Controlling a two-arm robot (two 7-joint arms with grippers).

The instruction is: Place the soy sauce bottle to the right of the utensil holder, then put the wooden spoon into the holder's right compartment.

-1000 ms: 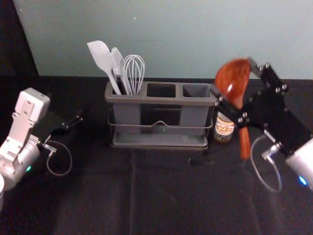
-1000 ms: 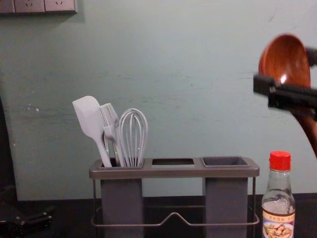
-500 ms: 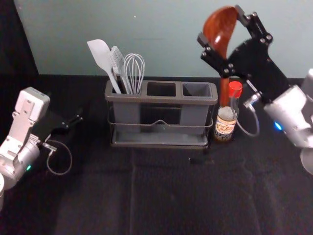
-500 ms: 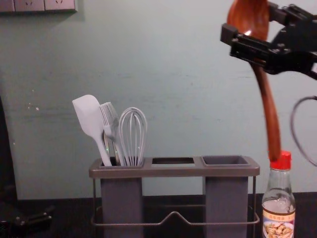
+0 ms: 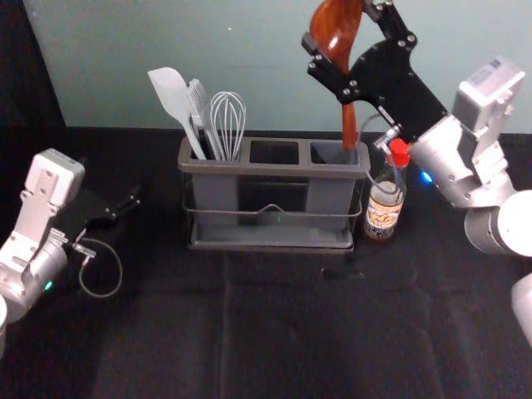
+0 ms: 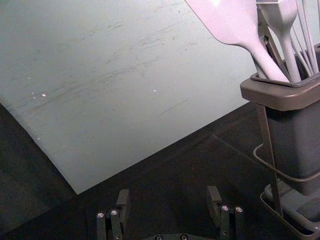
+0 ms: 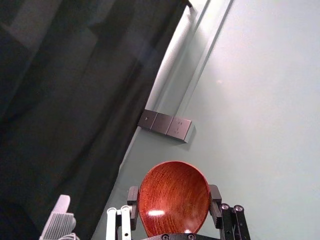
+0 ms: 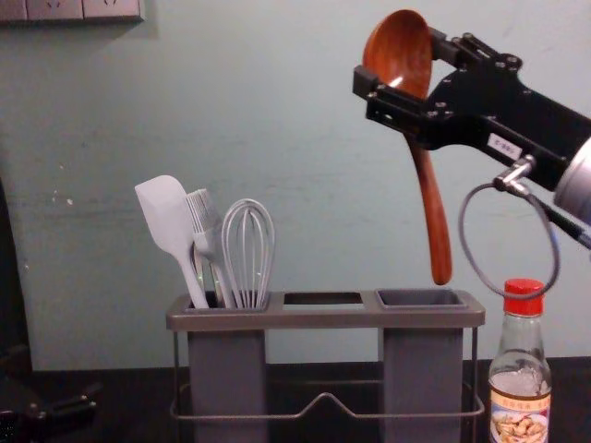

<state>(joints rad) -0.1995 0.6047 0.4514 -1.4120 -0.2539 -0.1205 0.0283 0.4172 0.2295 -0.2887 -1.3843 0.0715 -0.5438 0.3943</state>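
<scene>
Pale grey-green wall (image 8: 277,111) rises behind a black-covered table (image 5: 274,332), with a socket panel (image 8: 55,11) high on it, well to the left of the right gripper (image 8: 400,60). That gripper is raised in front of the wall, its fingers spread widely and pressed to either side of the bowl of the wooden spoon (image 8: 397,55), which it has hold of. From the grip the spoon's handle (image 8: 432,208) hangs down, slightly tilted, its end just above the holder's right compartment (image 8: 420,298), near that compartment's right side. A thin cable (image 8: 462,221) loops below and to the right of the gripper. Lower down, beneath the spoon and reaching leftward, stands the utensil holder (image 8: 323,319); its left compartment, below and to the left of the gripper, carries a spatula (image 8: 164,217), a brush (image 8: 203,217) and a whisk (image 8: 247,249) (all three pale, beside the reddish wood). Below the gripper and to its right, the soy sauce bottle (image 8: 520,383) is upright under its red cap (image 8: 524,297), just beside the holder's right end. Well off to the left and lower, the left gripper (image 5: 126,206) is parked over the table, its fingers wide apart with nothing between them.
</scene>
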